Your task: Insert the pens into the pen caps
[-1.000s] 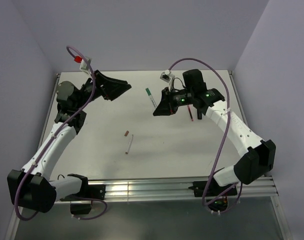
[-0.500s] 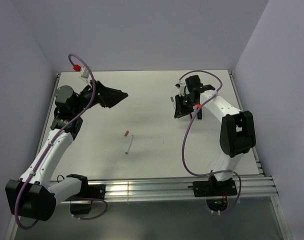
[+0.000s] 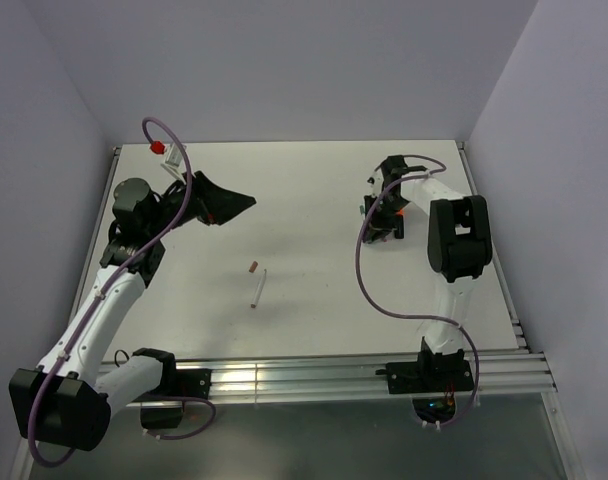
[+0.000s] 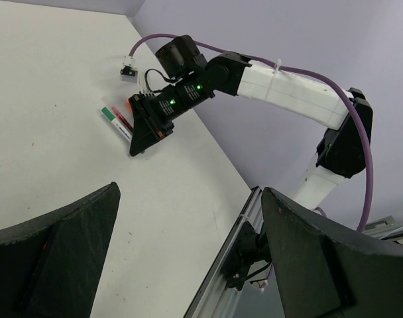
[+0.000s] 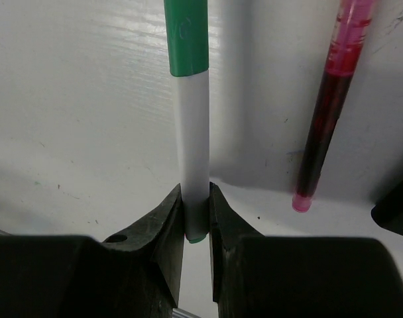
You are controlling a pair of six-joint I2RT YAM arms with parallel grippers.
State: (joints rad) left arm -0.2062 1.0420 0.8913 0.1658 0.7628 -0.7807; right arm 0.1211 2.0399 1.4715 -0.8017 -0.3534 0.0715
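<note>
Right fingers [image 5: 165, 225] clench the tail of thin white pen with green plastic cap [image 5: 191, 132], low at far-right worktop [image 3: 314, 180], just beside thin dark red pen [image 5: 327, 126]. Left fingers [image 4: 69, 225] are spread wide, empty and raised. Set-down looks likely: right fingers should open squarely and lift without nudging the red pen.

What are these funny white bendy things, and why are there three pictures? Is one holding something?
They are two robot arms with pinchers for hands. One picture looks down from above; the other two come from small cameras on the wrists. On the white table lie a plain white pen, a tiny brownish cap and a dark red pen. The right pincher squeezes a second white pen with a green cap on. The left pincher is open and holds nothing.
</note>
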